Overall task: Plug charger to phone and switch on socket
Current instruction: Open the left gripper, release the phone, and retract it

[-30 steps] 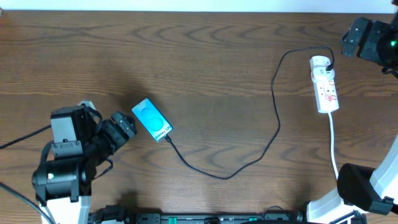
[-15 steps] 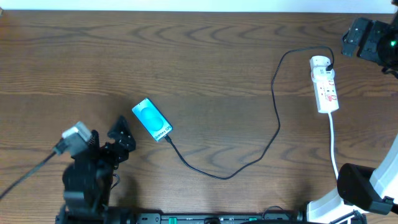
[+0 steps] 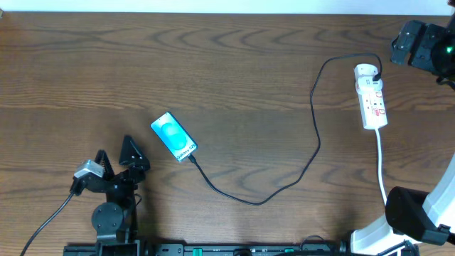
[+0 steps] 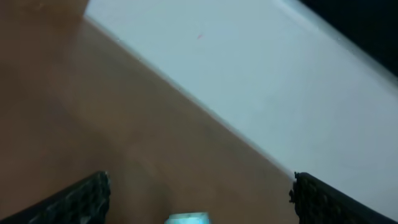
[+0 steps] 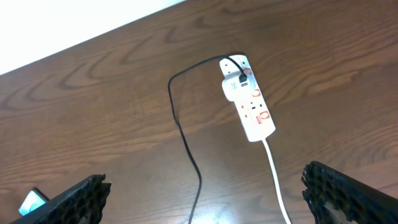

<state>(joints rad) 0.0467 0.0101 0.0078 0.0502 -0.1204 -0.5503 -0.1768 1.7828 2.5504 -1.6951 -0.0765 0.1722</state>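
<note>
Phone (image 3: 173, 136) lies near left gripper (image 3: 116, 153), not touching; jaws spread. Right gripper (image 5: 205, 202) spread wide, socket (image 5: 249, 99) well apart.

- Shows blurred brown table (image 4: 93, 112), pale wall (image 4: 249, 68) beyond on a diagonal.
- Catches left gripper (image 4: 200, 200) spread wide, fingers (image 4: 81, 199) at both bottom corners.
- Glimpses cyan phone (image 4: 186, 218) sliver bottom centre, between them.

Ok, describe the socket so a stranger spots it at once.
Look right on the wooden table in the overhead view. There lies the socket, a narrow white strip trailing a white cord. Red markings and the plugged-in white charger set it apart.
</note>
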